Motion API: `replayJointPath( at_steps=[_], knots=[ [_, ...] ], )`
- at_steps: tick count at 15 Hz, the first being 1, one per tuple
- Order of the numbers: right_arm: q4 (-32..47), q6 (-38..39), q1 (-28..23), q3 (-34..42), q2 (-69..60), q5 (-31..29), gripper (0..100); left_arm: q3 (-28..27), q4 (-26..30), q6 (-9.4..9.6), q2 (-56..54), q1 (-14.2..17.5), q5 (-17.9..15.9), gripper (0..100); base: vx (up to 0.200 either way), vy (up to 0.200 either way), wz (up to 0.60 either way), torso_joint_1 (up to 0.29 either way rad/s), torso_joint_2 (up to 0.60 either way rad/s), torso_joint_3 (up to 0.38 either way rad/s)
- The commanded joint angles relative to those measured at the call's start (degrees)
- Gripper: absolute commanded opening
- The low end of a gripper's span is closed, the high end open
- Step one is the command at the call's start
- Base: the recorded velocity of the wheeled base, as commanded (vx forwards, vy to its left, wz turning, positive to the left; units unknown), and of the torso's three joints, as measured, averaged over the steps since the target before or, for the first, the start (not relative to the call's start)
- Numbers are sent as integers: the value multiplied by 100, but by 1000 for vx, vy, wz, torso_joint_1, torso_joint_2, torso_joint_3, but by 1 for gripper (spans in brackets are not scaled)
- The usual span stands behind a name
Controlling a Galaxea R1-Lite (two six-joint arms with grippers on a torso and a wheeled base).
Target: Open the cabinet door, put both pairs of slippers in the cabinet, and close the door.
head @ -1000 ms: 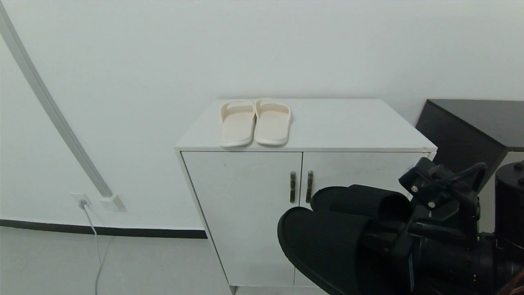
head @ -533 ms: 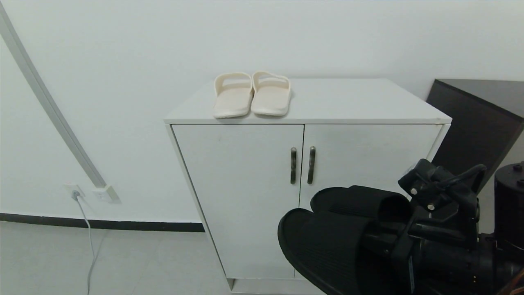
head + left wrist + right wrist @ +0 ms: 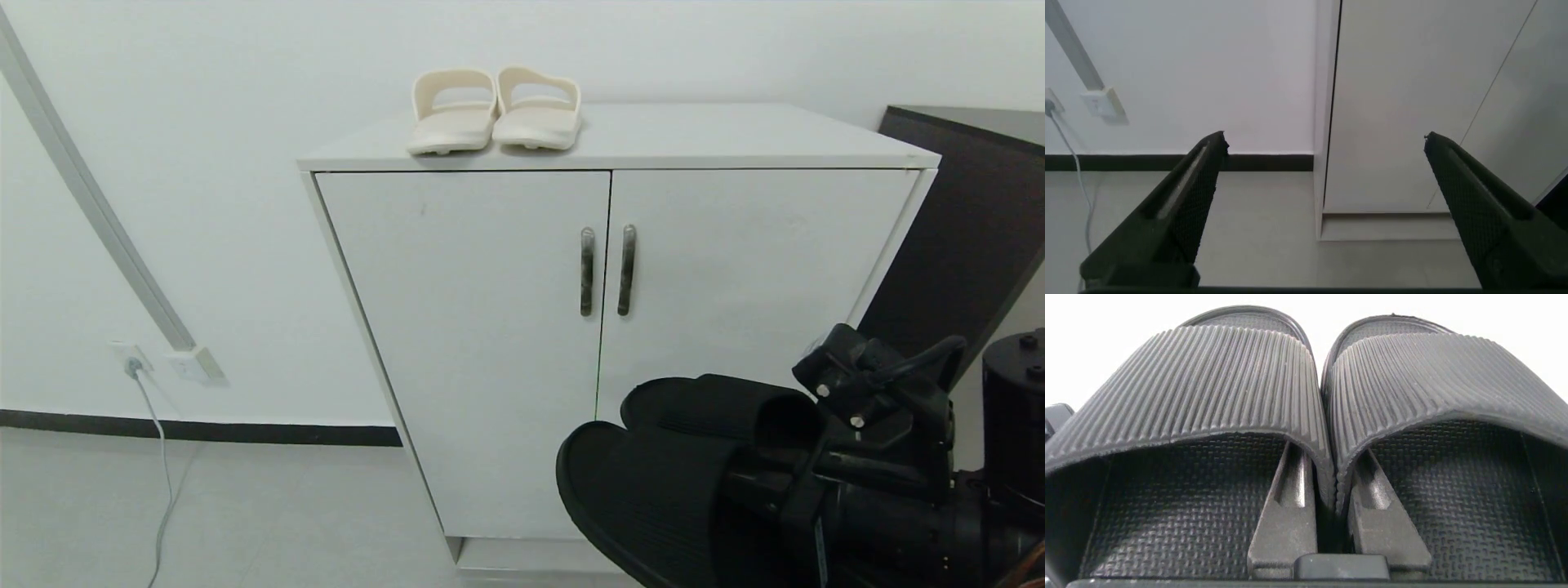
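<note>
We hold the pair of black ribbed rubber slippers [image 3: 678, 457] in our right gripper [image 3: 1327, 457], whose fingers [image 3: 1286, 514] sit one inside each slipper and pinch the two touching inner walls together, low before the white two-door cabinet [image 3: 457, 327] (both doors shut). Our left gripper [image 3: 1324, 140] hangs spread wide and empty near the cabinet's lower left corner. The pair of cream plastic slide slippers [image 3: 495, 110] rests on the cabinet's top, well above the black pair.

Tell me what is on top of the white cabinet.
A pair of cream slippers lies side by side on the cabinet top, toward its left front. Both doors are shut, so the inside is hidden.
</note>
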Motion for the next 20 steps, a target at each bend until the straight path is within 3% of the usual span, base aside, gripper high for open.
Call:
replayJointPath(
  at_steps=[1,5,10,12,13,15,17,20],
  knots=[
    [-10,-40,1,21,-10,6,0,0,-1,3,8,1,2,100,0,0,0,-46,452,403],
    [-1,-40,1,57,-10,6,0,0,-1,3,8,1,2,100,0,0,0,-10,327,322],
    [-10,-49,1,83,-63,-3,0,-9,8,29,8,1,-7,100,0,0,0,0,29,26],
    [-1,-49,1,100,-72,-3,0,-18,8,126,131,1,11,100,0,0,0,0,0,0],
    [-10,-58,1,109,-72,-3,0,-185,-1,223,315,1,28,100,0,0,0,0,0,0],
    [-10,-155,1,153,-107,6,0,-1248,157,91,983,19,-16,100,0,0,0,0,0,0],
    [-10,-172,1,162,-98,14,0,-1195,166,223,1651,-8,-244,100,0,0,0,0,0,0],
    [-10,-172,1,180,-72,6,0,-1248,114,293,2574,-17,-1606,100,0,0,0,0,0,0]
  ],
)
